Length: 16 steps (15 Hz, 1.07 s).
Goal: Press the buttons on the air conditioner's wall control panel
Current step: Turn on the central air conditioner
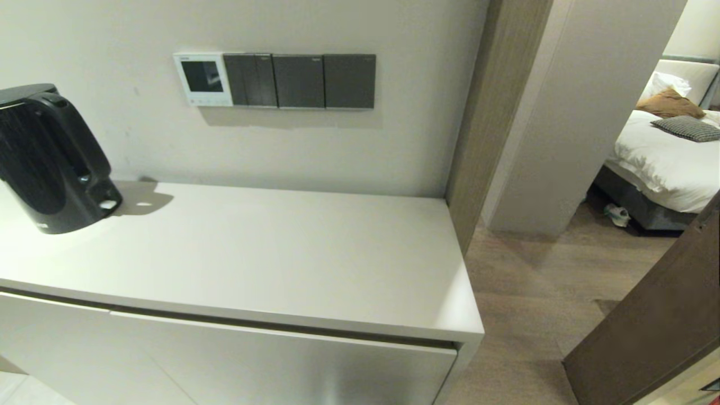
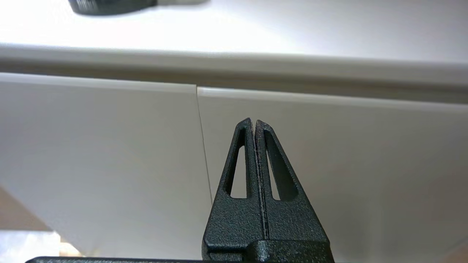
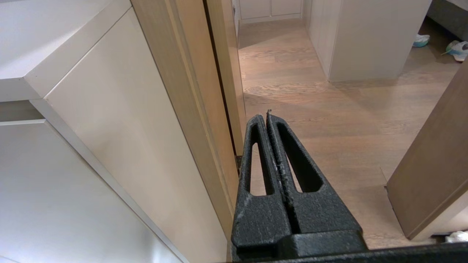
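The air conditioner's wall control panel [image 1: 203, 79] is a small white square with a dark screen, on the wall above the cabinet top in the head view. Its buttons [image 1: 206, 102] form a tiny pale row along its bottom edge. Neither arm shows in the head view. My left gripper [image 2: 253, 122] is shut and empty, low in front of the white cabinet doors. My right gripper [image 3: 265, 116] is shut and empty, low beside the cabinet's right end, over the wooden floor.
Dark grey switch plates [image 1: 300, 81] sit right of the panel. A black kettle [image 1: 48, 157] stands at the left of the white cabinet top [image 1: 253, 247]. A wooden door frame [image 1: 484, 112] borders the cabinet's right end, with a brown door [image 1: 658, 326] further right.
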Tool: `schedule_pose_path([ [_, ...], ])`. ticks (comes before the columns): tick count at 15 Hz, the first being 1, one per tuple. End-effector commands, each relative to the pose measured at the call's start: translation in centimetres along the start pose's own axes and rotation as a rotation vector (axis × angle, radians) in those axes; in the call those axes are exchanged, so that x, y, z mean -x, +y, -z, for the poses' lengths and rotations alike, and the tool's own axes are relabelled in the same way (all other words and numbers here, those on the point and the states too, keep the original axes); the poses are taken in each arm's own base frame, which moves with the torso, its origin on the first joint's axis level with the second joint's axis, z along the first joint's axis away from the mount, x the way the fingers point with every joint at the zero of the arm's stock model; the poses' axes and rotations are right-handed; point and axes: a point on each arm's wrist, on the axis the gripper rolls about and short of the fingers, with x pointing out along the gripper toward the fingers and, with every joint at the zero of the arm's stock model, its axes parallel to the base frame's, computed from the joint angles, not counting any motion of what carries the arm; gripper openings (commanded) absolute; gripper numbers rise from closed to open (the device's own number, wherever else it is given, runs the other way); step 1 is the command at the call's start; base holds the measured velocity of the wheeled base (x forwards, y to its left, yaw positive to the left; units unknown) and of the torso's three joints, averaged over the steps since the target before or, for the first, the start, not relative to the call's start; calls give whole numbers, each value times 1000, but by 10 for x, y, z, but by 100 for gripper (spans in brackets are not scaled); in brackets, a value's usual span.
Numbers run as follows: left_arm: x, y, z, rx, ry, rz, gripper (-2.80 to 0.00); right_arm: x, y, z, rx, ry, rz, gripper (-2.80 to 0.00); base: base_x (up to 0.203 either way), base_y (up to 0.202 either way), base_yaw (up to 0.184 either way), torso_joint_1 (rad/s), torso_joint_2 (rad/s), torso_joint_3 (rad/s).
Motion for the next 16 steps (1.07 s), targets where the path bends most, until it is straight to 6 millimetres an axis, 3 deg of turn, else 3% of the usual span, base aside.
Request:
schedule_pose_path([
  [1, 5, 0, -32, 0, -56, 5, -280, 0, 0, 0, 0, 3, -1, -280, 0, 0, 0, 0, 0, 0],
  [4, -8, 1, -72, 2, -38, 16, -280, 0, 0, 0, 0, 3, -1, -280, 0, 0, 0, 0, 0, 0],
  [9, -59, 2, -141, 14, -71, 20, -280, 0, 0, 0, 0, 3, -1, -280, 0, 0, 0, 0, 0, 0],
  [12, -103, 2, -178, 72, -55, 42, -280, 0, 0, 0, 0, 3, -1, -280, 0, 0, 0, 0, 0, 0],
  [16, -179, 1, -202, 146, 7, 100, -280, 0, 0, 0, 0, 3, -1, -280, 0, 0, 0, 0, 0, 0],
])
